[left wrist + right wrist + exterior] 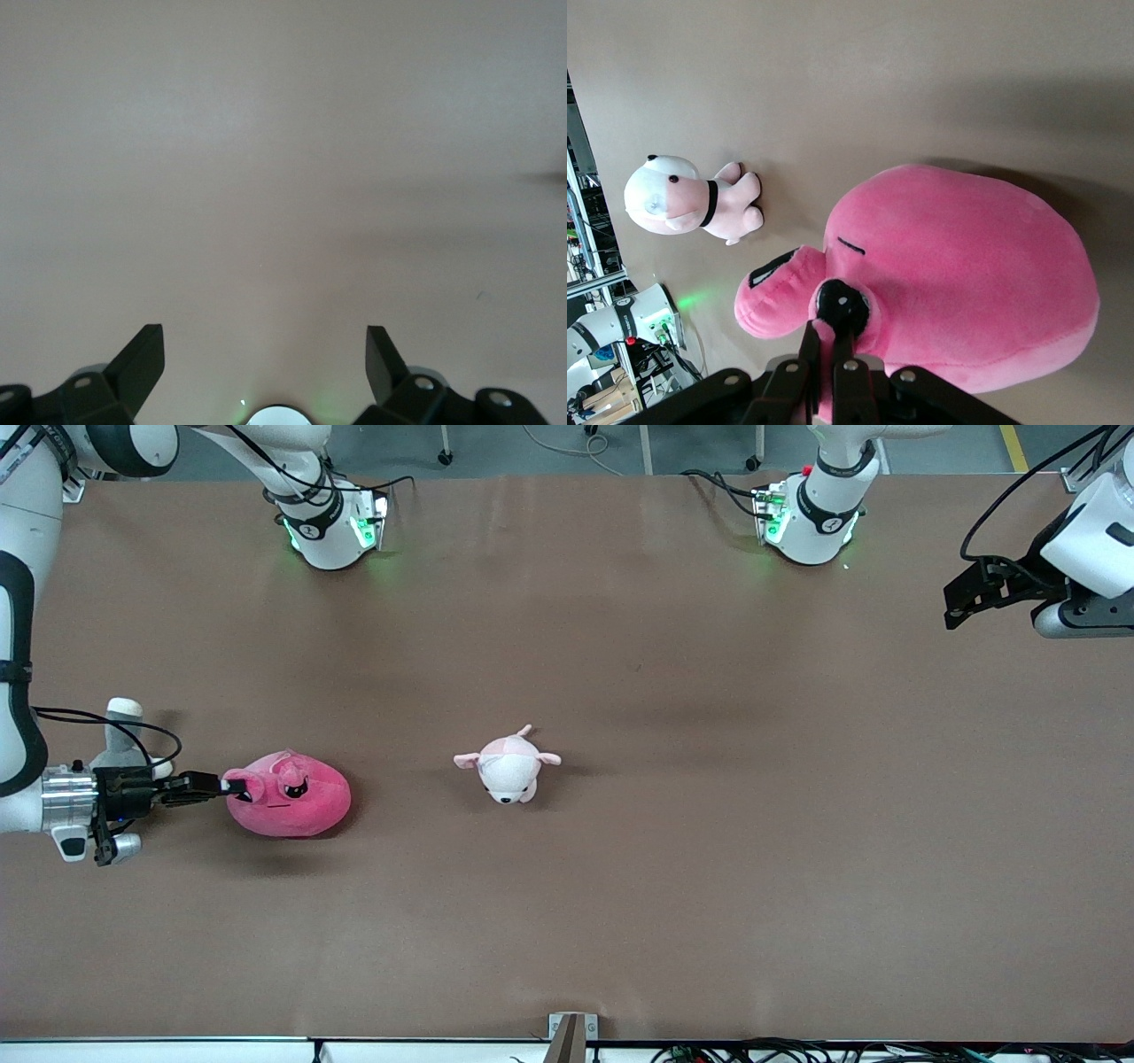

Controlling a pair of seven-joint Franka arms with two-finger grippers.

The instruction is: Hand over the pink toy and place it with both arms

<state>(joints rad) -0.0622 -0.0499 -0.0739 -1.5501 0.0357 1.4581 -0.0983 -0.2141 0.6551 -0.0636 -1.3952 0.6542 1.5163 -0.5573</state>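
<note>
The hot-pink toy (288, 797) lies on the brown table toward the right arm's end, with its dark eyes and frown facing up. My right gripper (232, 786) is at its edge and shut on a fold of its plush beside one eye. The right wrist view shows the toy (957, 274) filling the lower right of the frame, with the right gripper (830, 341) pinching pink fabric. My left gripper (957, 602) hangs open and empty over the table's left-arm end. In the left wrist view the left gripper (264, 341) has only bare table between its fingers.
A small pale pink-and-white animal plush (507, 766) lies near the table's middle, beside the pink toy; it also shows in the right wrist view (682, 204). A grey-and-white plush (120, 731) lies partly hidden by the right arm.
</note>
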